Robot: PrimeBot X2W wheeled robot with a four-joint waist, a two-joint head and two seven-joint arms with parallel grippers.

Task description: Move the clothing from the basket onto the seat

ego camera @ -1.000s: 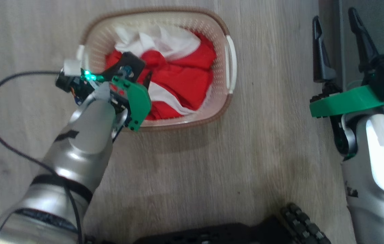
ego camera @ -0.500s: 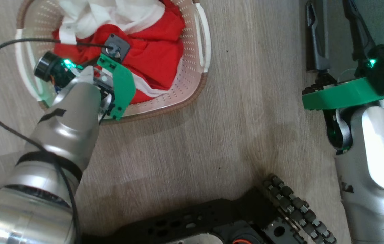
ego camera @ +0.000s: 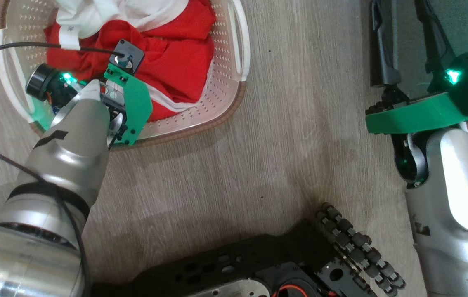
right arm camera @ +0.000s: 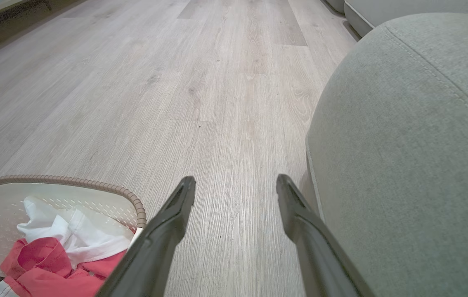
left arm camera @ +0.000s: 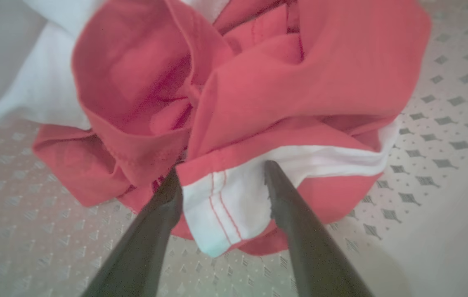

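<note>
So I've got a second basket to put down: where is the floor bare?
Bare wood floor lies between the basket and the seat, and ahead of the right gripper. Crowded: the basket, holding the clothing with the left gripper in it.

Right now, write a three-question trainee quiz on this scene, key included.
1. True or false: the left gripper stands open, its fingers either side of a white-trimmed fold of the soft bright red fabric clothing.
2. Fill in: in the right wrist view, the large grey upholstered seat lies on that view's ____ side of the open right gripper.
3. The clothing lies: A) on the seat; B) in the cream-white perforated plastic basket; C) in the right gripper.
Key: 1 true; 2 right; 3 B.
</note>
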